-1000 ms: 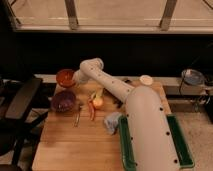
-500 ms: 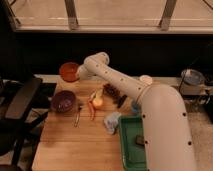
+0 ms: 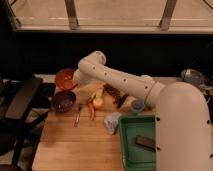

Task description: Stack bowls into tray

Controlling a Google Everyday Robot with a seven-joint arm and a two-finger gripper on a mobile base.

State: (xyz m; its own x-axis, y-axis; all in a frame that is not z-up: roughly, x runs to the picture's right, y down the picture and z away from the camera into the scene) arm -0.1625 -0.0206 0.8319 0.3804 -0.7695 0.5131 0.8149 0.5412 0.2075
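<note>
A: Place of the hand [image 3: 76, 80] now?

B: At the far left of the desk [image 3: 70, 145], right at the orange bowl [image 3: 64, 78]. Closed narrow, apparently pinching the right rim of this bowl.

A: And the other bowl?

B: Purple bowl [image 3: 63, 100] just in front of the orange one, resting on the desk, near but apart. Green tray [image 3: 131, 156] well apart, at the near right corner, partly hidden behind the big white arm [image 3: 125, 85]. Inside the tray, one small dark flat thing [image 3: 146, 142].

A: How to handle such bowls?

B: Probably light and stiff, plastic by the look. Glossy inside on the purple one, so likely slippery. Better to grip by the rim, one finger inside and one outside. Not around the whole body, too wide for that.

A: Danger on the way?

B: Held by one edge only, so could tilt or swing. Good also to set it down in the purple bowl first, then with both to pass above the blue-grey cup [image 3: 136, 105] in the middle, and to set down beside the dark thing, not on it.
</note>
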